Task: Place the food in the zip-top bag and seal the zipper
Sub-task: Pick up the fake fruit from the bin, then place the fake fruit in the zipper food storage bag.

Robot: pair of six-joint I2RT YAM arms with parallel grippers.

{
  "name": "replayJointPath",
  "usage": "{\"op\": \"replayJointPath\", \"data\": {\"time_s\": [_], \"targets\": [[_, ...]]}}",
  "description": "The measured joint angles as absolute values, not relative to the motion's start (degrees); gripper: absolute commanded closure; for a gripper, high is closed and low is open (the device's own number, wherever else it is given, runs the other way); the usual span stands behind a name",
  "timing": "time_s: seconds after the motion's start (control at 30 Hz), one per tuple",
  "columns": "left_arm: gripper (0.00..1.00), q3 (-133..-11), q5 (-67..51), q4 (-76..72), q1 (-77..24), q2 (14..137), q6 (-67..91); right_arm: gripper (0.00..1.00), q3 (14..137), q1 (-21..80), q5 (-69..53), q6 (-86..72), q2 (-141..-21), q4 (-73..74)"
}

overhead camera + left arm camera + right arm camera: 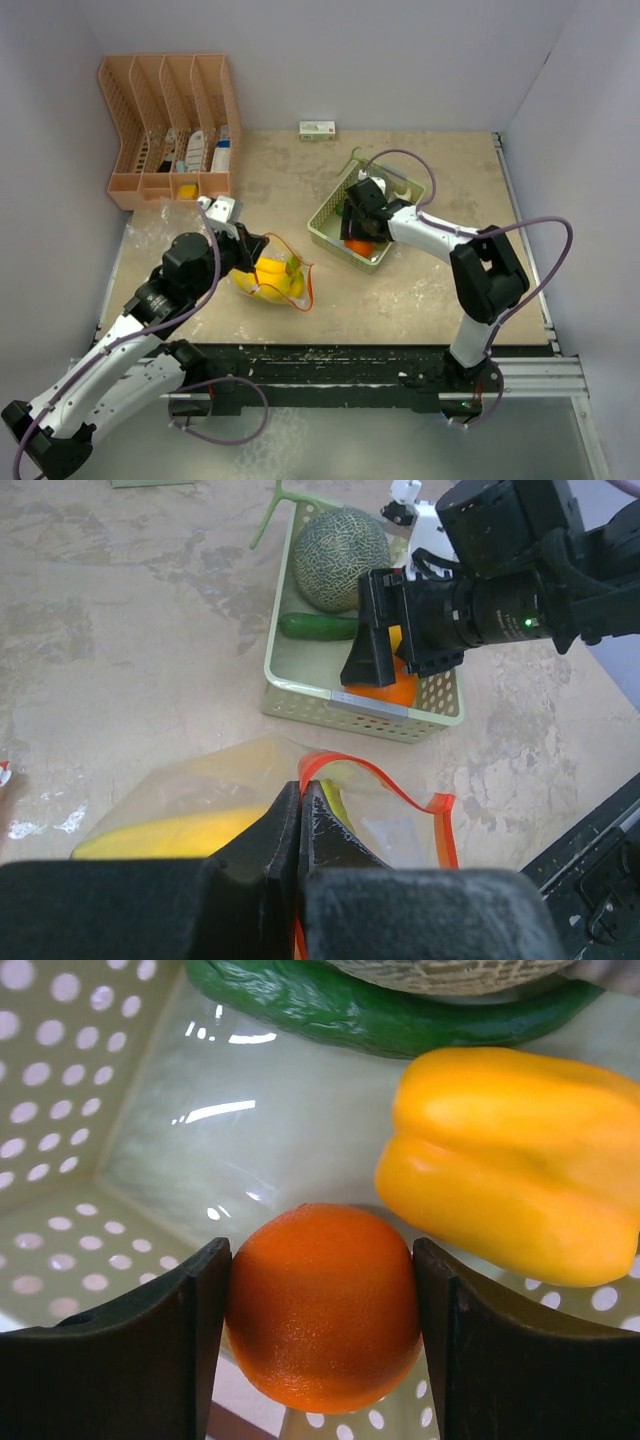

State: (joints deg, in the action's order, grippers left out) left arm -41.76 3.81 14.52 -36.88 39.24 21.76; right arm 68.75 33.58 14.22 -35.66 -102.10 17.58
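While the right gripper (322,1260) sits down in the pale green basket (300,695), its fingers press both sides of the orange (320,1330), closed as far as the fruit allows. The orange rests on the basket floor beside a yellow pepper (510,1160), w/ the cucumber (320,626) and netted melon (340,545) further in.

Left gripper (303,798) is fully closed, pinching the red-zip rim of the zip-top bag (380,810). The bag lies on the table (400,290) near-left of the basket, mouth gaping, w/ the banana bunch (272,275) inside.

Tabletop is beige, marbled, stone-look, matt. Plain pale grey walls (400,60) close in the back and both sides. An orange file rack (170,120) stands at the back-left corner, and a small box (317,130) sits at back centre against the wall. A metal rail (525,230) runs along the right edge.
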Motion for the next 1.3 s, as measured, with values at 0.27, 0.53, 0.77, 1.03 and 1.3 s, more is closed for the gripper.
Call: {"op": "replayJointPath", "data": {"time_s": [0.27,0.53,0.77,1.03,1.3], "targets": [[1.00,-41.6,4.6,14.6,-36.9,39.8,21.8,0.95,68.8,33.6,13.3,-34.1,-96.7,16.4],[1.00,-41.5,4.7,12.8,-36.9,43.6,21.9,0.99,68.6,33.6,11.4,-30.3,-85.3,15.4],[1.00,-41.6,4.7,10.7,-36.9,49.1,21.9,0.99,66.2,35.5,4.8,-28.9,-72.9,13.5],[1.00,-42.7,4.4,10.3,-36.9,51.7,21.9,1.00,66.2,46.9,0.7,-29.4,-71.4,9.0],[1.00,-43.9,4.3,10.6,-36.9,50.9,21.7,0.98,66.0,54.0,-0.6,-31.2,-78.1,5.8]]}}
